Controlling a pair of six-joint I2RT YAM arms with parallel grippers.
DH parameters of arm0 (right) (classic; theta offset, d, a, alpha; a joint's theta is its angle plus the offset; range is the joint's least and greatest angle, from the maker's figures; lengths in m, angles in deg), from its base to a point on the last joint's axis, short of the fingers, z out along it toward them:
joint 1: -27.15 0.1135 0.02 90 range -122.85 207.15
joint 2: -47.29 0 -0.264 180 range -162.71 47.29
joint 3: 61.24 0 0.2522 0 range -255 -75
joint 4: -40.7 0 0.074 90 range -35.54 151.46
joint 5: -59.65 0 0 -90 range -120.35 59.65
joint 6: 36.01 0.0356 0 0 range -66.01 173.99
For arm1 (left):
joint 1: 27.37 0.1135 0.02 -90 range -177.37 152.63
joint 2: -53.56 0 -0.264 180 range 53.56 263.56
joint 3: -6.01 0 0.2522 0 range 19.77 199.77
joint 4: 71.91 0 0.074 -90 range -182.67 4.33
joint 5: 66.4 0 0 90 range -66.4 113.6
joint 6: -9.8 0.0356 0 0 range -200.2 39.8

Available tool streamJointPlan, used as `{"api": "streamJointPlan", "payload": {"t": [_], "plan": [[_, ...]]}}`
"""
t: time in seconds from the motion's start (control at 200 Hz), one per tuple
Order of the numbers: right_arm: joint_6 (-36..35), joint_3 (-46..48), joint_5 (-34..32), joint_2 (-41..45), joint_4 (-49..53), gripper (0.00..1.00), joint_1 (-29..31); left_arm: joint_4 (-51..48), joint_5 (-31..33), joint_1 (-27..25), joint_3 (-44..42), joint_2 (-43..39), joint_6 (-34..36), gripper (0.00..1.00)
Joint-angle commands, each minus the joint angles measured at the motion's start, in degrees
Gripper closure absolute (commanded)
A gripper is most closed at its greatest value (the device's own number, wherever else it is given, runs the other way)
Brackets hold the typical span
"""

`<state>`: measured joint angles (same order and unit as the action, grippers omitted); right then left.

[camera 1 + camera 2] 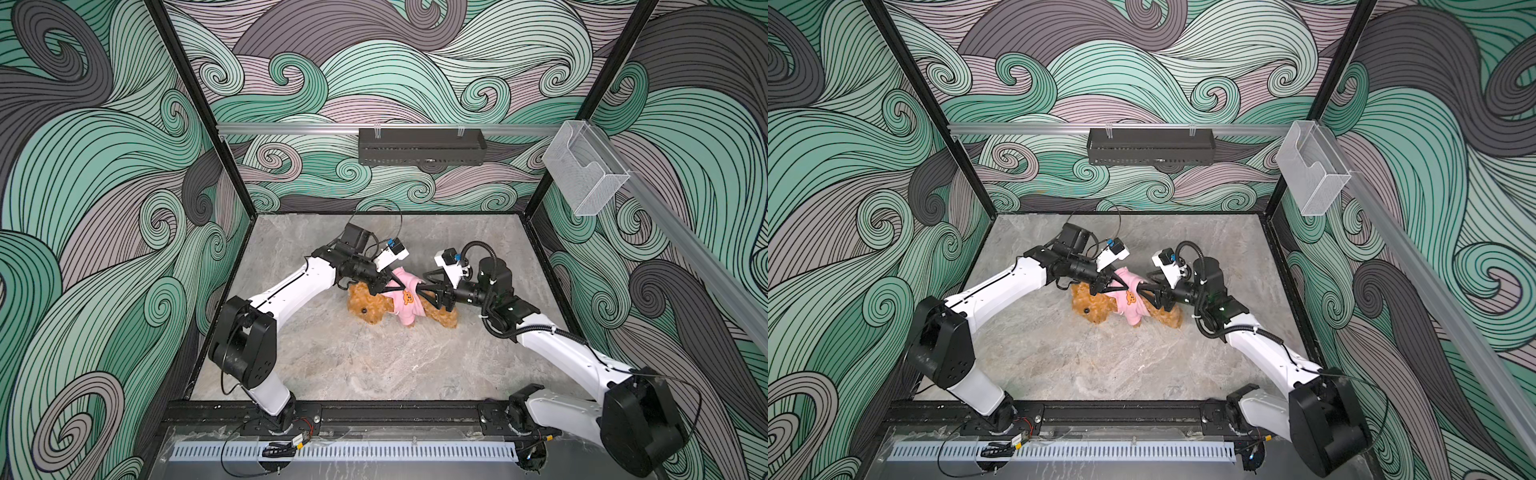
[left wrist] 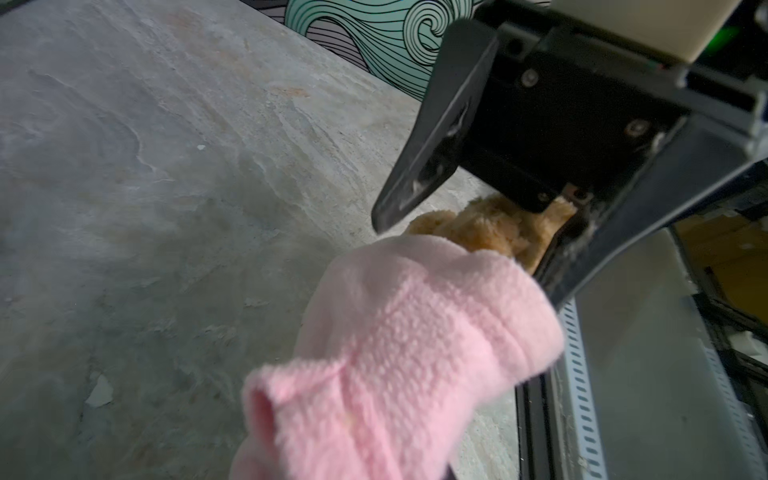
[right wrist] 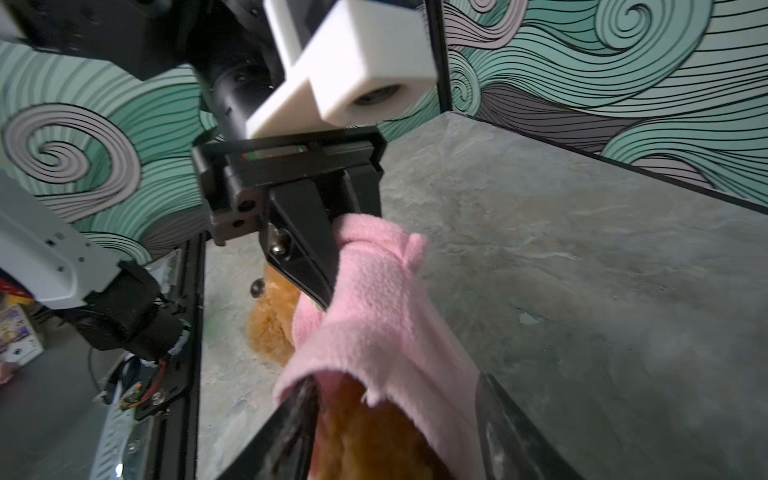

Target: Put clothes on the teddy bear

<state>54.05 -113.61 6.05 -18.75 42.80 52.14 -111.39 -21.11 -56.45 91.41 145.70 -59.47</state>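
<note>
The teddy bear (image 1: 368, 305) (image 1: 1090, 307) lies on the grey table with its head to the left. A pink garment (image 1: 405, 303) (image 2: 395, 332) with an orange bear-face patch covers its torso. My left gripper (image 1: 409, 286) (image 1: 1129, 286) comes in from the left and is shut on a bunched fold of the garment (image 3: 374, 311). My right gripper (image 1: 426, 289) (image 1: 1148, 289) meets it from the right and is open. Its fingers (image 3: 511, 436) straddle the garment's hem and the bear's furry body (image 2: 478, 228). In the left wrist view the cloth hides my left gripper's own tips.
The stone-patterned table (image 1: 374, 365) is walled in by swirl-patterned panels. A black tray (image 1: 422, 145) hangs on the back rail and a silver-white mesh holder (image 1: 586, 166) on the right rail. A perforated strip (image 1: 345, 451) runs along the front edge.
</note>
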Motion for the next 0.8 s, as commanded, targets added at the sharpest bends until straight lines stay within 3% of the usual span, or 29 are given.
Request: {"api": "streamJointPlan", "payload": {"t": [0.0, 0.095, 0.22, 0.43, 0.64, 0.795], "plan": [[-1.67, 0.20, -5.71, 4.33, 6.29, 0.29, -0.47, 7.09, 8.73, -0.79, -1.76, -4.84, -0.09, 0.84], [-3.30, 1.40, -2.59, 6.52, 5.94, 0.13, 1.05, 7.78, 11.25, -1.60, -2.88, -6.38, 0.77, 0.84], [-6.51, 1.24, -3.53, 5.08, 5.35, 0.03, 3.75, 8.67, 12.04, -3.14, -4.18, -7.66, 1.24, 0.84], [-9.26, -2.47, -4.50, -3.10, 3.10, 0.03, 5.03, 9.55, 11.26, -5.22, -5.46, -9.14, 1.27, 0.83], [-10.34, 0.12, -5.95, -7.31, -1.86, 0.28, 4.71, 8.99, 9.55, -5.34, -6.68, -12.42, 0.50, 0.79], [-10.83, 3.49, -6.61, -7.34, -5.71, 0.66, 4.61, 5.35, 8.51, -5.19, -7.29, -14.06, 0.90, 0.66]]}}
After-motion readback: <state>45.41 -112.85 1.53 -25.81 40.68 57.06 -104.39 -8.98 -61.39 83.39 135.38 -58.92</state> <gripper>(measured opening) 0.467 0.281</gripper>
